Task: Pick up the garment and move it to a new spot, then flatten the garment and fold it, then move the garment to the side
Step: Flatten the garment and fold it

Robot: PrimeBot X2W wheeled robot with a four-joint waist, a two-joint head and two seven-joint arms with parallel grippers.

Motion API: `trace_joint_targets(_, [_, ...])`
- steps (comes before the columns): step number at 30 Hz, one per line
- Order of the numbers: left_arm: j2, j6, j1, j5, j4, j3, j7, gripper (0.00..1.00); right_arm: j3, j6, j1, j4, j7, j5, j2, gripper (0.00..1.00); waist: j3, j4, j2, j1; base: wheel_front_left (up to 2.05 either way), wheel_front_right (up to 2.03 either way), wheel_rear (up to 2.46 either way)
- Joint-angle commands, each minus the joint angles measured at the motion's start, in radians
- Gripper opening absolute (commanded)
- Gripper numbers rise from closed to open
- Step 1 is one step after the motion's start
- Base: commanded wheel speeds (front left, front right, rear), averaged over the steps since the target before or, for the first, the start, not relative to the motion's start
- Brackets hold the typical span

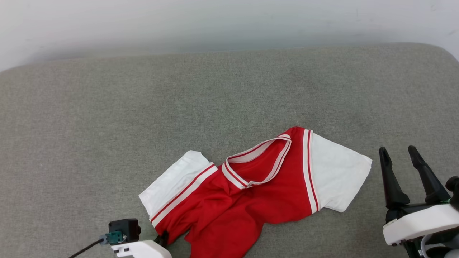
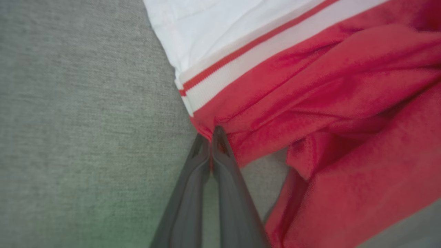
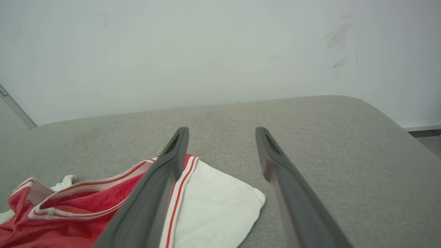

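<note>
The red and white jersey T-shirt [image 1: 251,193] is lying crumpled toward the 6 o'clock edge of the grey fabric cushion [image 1: 107,125], its V-neck opening facing 12 o'clock. The left gripper [image 2: 211,132] is pinching the red fabric just under the striped sleeve seam at the shirt's 7 o'clock corner, fingers pressed together. The right gripper [image 1: 397,150] is hovering at the shirt's 3 o'clock, just beside the white sleeve, its fingers spread wide and gripping nothing.

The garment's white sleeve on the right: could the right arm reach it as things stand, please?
Probably yes: the right pincer stands open beside that sleeve, only bare cushion between them.
</note>
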Motion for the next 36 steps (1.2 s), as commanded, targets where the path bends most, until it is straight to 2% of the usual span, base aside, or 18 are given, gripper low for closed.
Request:
trace_joint_targets(1, [-0.014, -0.007, 0.023, -0.004, 0.024, -0.015, 0.0, 0.17, -0.004, 0.0, 0.013, 0.003, 0.004, 0.004, -0.006, 1.0, -0.007, 0.002, 0.0, 0.0, 0.0, 0.0, 0.0])
trace_joint_targets(2, [-0.015, -0.009, 0.012, 0.004, 0.026, -0.014, -0.014, 0.55, -0.006, 0.0, 0.013, 0.005, 0.006, 0.005, -0.007, 1.0, -0.013, 0.003, 0.0, 0.0, 0.0, 0.0, 0.0])
trace_joint_targets(3, [-0.014, -0.014, -0.003, 0.017, 0.025, -0.009, -0.039, 1.0, -0.008, 0.0, 0.017, 0.006, 0.007, 0.005, -0.008, 1.0, -0.021, 0.004, 0.0, 0.0, 0.0, 0.0, 0.0])
trace_joint_targets(11, [0.019, -0.002, -0.073, 0.131, -0.02, 0.026, -0.221, 1.0, -0.012, 0.0, 0.045, 0.012, 0.041, 0.002, -0.009, 1.0, -0.089, 0.003, 0.0, 0.0, 0.0, 0.0, 0.0])
trace_joint_targets(15, [0.05, -0.011, -0.113, 0.171, -0.055, 0.02, -0.231, 1.0, -0.02, 0.0, 0.052, 0.001, 0.051, 0.001, -0.001, 1.0, -0.096, 0.006, 0.0, 0.0, 0.0, 0.0, 0.0])
trace_joint_targets(16, [0.075, -0.035, -0.162, 0.182, -0.063, 0.009, -0.2, 1.0, -0.02, 0.0, 0.047, -0.01, 0.051, -0.002, 0.002, 1.0, -0.087, 0.006, 0.0, 0.0, 0.0, 0.0, 0.0])
trace_joint_targets(20, [0.112, -0.116, -0.288, 0.182, -0.052, -0.026, -0.09, 1.0, -0.01, 0.0, 0.02, -0.038, 0.048, -0.008, 0.0, 1.0, -0.053, -0.003, 0.0, 0.0, 0.0, 0.0, 0.0])
trace_joint_targets(23, [0.137, -0.197, -0.395, 0.17, -0.014, -0.058, 0.015, 1.0, -0.001, 0.0, -0.001, -0.055, 0.044, -0.007, -0.001, 1.0, -0.017, -0.018, 0.0, 0.0, 0.0, 0.0, 0.0])
trace_joint_targets(28, [0.146, -0.313, -0.527, 0.111, 0.09, -0.099, 0.185, 1.0, 0.018, 0.0, -0.032, -0.064, 0.031, -0.001, -0.004, 1.0, 0.038, -0.048, 0.0, 0.0, 0.0, 0.0, 0.0])
trace_joint_targets(32, [0.146, -0.379, -0.59, 0.065, 0.179, -0.133, 0.321, 1.0, 0.029, 0.0, -0.046, -0.058, 0.016, 0.002, 0.003, 1.0, 0.077, -0.074, 0.0, 0.0, 0.0, 0.0, 0.0])
trace_joint_targets(36, [0.144, -0.416, -0.619, 0.036, 0.244, -0.17, 0.435, 1.0, 0.032, 0.0, -0.057, -0.048, -0.001, 0.007, 0.008, 1.0, 0.107, -0.09, 0.0, 0.0, 0.0, 0.0, 0.0])
